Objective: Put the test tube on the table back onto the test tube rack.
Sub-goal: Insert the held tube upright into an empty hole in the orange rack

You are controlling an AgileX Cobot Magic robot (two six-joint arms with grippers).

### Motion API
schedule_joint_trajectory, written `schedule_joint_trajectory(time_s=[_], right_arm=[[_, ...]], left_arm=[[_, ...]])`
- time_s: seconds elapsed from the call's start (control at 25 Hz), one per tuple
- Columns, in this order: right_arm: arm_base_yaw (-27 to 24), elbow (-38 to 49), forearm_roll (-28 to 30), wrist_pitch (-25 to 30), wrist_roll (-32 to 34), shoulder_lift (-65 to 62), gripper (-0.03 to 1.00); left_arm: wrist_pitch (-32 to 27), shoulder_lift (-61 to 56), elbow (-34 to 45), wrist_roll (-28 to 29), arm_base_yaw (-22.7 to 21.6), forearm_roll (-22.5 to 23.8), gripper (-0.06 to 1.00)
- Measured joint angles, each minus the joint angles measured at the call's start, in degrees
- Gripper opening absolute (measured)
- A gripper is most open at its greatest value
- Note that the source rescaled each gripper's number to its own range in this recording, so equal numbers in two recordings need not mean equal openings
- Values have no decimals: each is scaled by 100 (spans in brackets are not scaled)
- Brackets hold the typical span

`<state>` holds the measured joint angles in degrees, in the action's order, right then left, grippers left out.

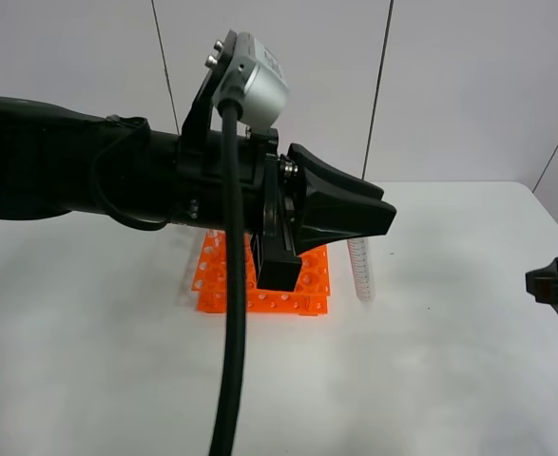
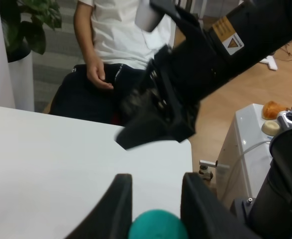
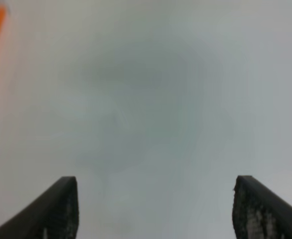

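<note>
The left gripper (image 2: 155, 186) is clamped on the teal-green cap of the test tube (image 2: 158, 226); the cap sits wedged between its two black fingers (image 2: 118, 209). In the exterior high view this gripper (image 1: 350, 214) reaches across the middle. The tube's clear, graduated body (image 1: 360, 271) hangs upright below it, just beside the right edge of the orange test tube rack (image 1: 259, 302) and outside its holes. The tip is clear of the white counter (image 1: 431, 380). The rack stands on the counter, largely hidden behind the arm (image 1: 69, 157). The right gripper (image 3: 155, 204) has its jaws spread wide and empty over the counter. In the exterior high view it sits at the right edge (image 1: 556, 283), well apart from the rack.
</note>
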<state>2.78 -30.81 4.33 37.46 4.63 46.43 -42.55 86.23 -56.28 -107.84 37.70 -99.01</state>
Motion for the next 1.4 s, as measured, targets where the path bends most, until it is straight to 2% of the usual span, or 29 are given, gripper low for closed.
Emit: schedule_joint_trajectory(time_s=[0.2, 0.28, 0.36, 0.56, 0.76, 0.96, 1.4], right_arm=[[-10, -604, -6, 2150, 35, 257, 85], [-10, -768, -6, 2745, -12, 283, 85], [-10, -843, -12, 3093, -33, 283, 85], [-10, -864, -267, 3206, -33, 283, 85], [-10, -864, 20, 3211, -111, 283, 85], [-10, -864, -26, 3217, -90, 187, 85], [-10, -687, -187, 3082, -14, -1358, 85]], left_arm=[[-27, 0, 0, 5, 0, 0, 0], [-34, 0, 0, 5, 0, 0, 0], [-34, 0, 0, 10, 0, 0, 0], [-40, 0, 0, 16, 0, 0, 0], [-40, 0, 0, 26, 0, 0, 0], [-40, 0, 0, 26, 0, 0, 0], [-42, 0, 0, 26, 0, 0, 0]])
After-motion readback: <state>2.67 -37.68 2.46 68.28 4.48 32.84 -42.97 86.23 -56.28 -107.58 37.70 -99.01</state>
